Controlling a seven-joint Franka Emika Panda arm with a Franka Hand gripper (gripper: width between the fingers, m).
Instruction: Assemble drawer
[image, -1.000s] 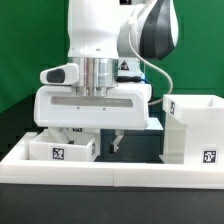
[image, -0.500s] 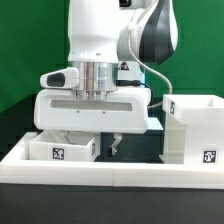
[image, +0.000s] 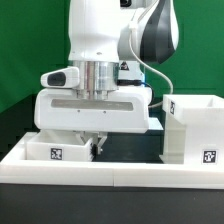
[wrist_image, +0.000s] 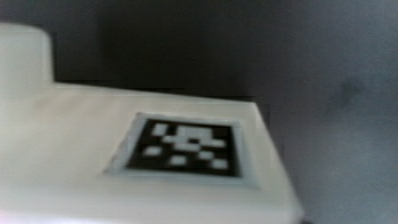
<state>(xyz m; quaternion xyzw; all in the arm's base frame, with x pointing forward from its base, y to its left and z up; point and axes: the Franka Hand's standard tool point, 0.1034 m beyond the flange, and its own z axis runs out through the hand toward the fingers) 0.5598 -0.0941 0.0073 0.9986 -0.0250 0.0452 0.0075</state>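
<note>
Now claw at small tray, nearly shut; tall housing nearby, border wall in front.

The arm drops straight down from above in the exterior view, its white links stacked upright. A rounded black joint cover bulges toward the exterior view's right. Beneath the links a ribbed metal wrist points vertically down into the wide white body of the hand, which sits level and low. One dark fingertip shows under the middle of that body, pointing down; the tip of the other cannot be made out, but the two fingers stand close together, so the jaws are nearly shut
</note>
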